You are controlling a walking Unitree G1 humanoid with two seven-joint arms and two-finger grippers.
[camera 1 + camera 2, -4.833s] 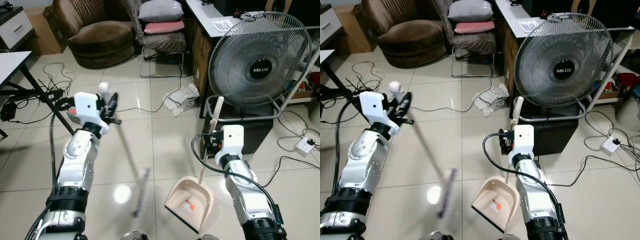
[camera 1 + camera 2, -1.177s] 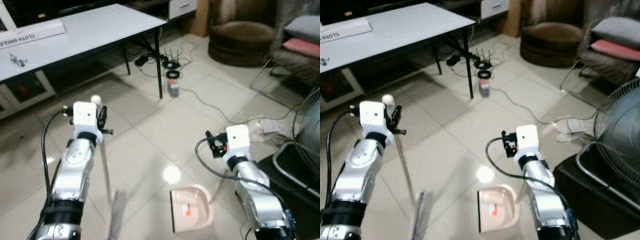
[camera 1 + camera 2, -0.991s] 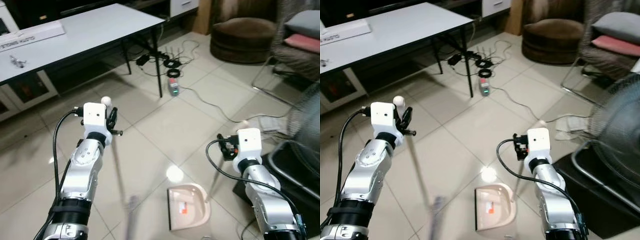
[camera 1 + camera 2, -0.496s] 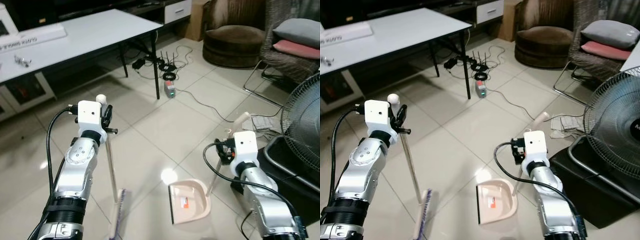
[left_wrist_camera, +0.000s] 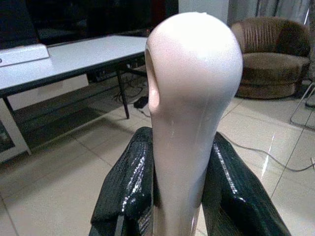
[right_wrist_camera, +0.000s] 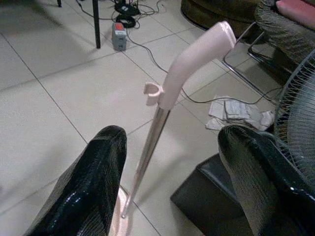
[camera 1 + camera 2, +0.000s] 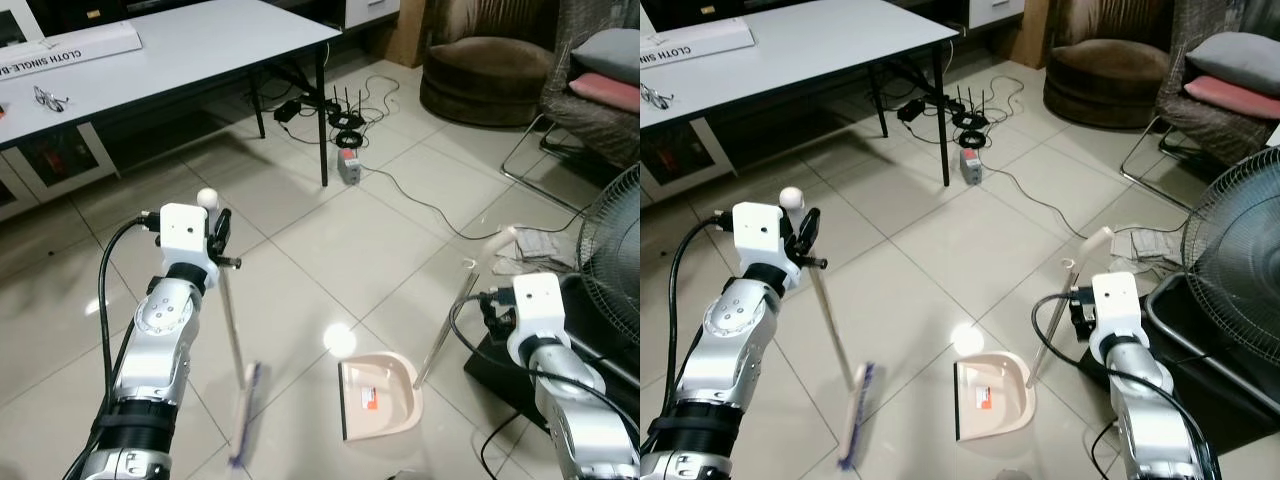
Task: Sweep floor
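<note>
Left eye view: left gripper (image 7: pixel 218 232) clamped on the top of the broom (image 7: pixel 243 412) handle, pale knob poking up above the fingers, shaft slanting down to the brush head on the tile floor (image 7: pixel 330 250), brush just left of the dustpan (image 7: pixel 378 396). Dustpan lies flat on the tiles, its thin handle rising up and right toward the right gripper (image 7: pixel 490 305); from here cannot tell whether that gripper touches it. White table (image 7: pixel 170 50) stands well beyond the dustpan, cables (image 7: pixel 340 115) by the table leg, brown armchair (image 7: pixel 480 60) far behind, fan (image 7: pixel 610 250) right of the dustpan. Right eye view: same layout, broom head (image 7: pixel 854 415) left of the dustpan pan (image 7: pixel 990 397), dustpan handle tip (image 7: pixel 1095 238) up above the right wrist block. Left wrist view: both black fingers (image 5: pixel 129 187) pressed against the pale broom handle (image 5: pixel 189 98) from either side, handle squarely between them, rounded end standing proud past the fingertips. Right wrist view: right fingers (image 6: pixel 88 187) spread wide apart, the dustpan handle (image 6: pixel 167 103) standing out beyond their tips, touching neither, pink grip end with its small clip beyond the fingertips, crumpled paper (image 6: pixel 238 114) on the tiles past it.
</note>
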